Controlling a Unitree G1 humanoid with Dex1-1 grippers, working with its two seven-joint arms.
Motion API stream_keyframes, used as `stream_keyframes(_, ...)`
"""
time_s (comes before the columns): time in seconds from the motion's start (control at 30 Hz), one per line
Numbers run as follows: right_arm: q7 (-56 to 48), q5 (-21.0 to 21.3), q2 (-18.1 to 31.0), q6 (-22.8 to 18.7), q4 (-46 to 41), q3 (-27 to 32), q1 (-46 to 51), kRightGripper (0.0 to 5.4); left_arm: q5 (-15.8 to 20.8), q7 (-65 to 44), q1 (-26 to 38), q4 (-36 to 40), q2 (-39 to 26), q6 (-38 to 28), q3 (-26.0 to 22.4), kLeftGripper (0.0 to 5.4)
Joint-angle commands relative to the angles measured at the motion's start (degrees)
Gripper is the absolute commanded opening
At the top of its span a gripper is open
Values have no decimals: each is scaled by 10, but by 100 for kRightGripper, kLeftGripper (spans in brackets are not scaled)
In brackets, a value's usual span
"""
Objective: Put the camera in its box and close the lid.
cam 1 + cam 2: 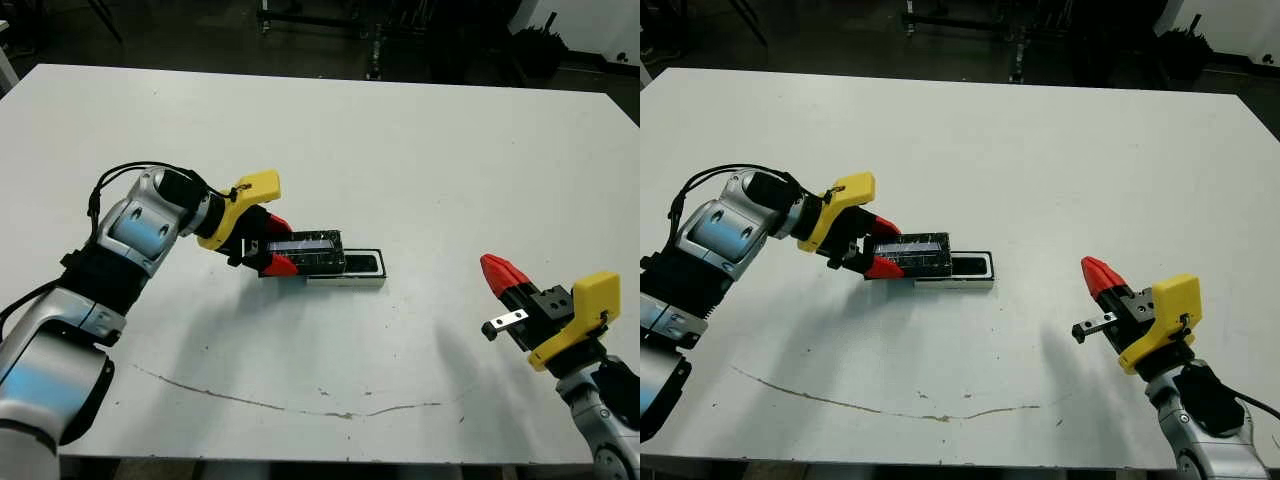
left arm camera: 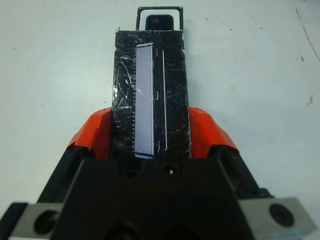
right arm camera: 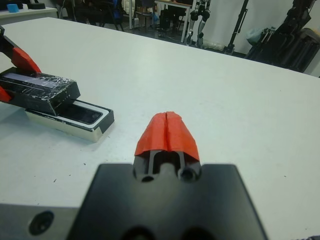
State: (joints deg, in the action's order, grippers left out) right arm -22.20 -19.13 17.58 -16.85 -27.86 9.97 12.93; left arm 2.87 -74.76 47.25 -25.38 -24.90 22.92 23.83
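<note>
My left gripper (image 1: 282,244) is shut on the lid (image 1: 310,248), a glossy black slab with silvery flecks, gripping it across its width at one end. The lid lies lengthwise over most of the box (image 1: 345,282), which rests left of the table's centre. The box's right end stays uncovered, and the black camera (image 2: 160,22) shows there inside the white hollow. I cannot tell whether the lid rests on the rim or hovers just above it. My right gripper (image 1: 503,272) is shut and empty, well to the right near the front edge.
The white table (image 1: 400,150) carries a thin dark scratch line (image 1: 300,405) near its front edge. Dark stands and equipment (image 3: 210,20) sit beyond the far edge.
</note>
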Motion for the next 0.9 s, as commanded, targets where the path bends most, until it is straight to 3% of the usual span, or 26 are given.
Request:
stream_keyframes(0.03, -1, -5, 3, 1, 2, 2, 4, 0, -11, 2, -21, -1, 6, -16, 11, 316)
stream_keyframes(0.2, 3, -3, 5, -5, -4, 5, 7, 0, -12, 6, -26, -4, 18, -6, 15, 316)
stream_keyframes(0.9, 3, -4, 7, -6, -4, 8, 6, 0, -42, 23, -37, -56, 62, -93, 38, 316)
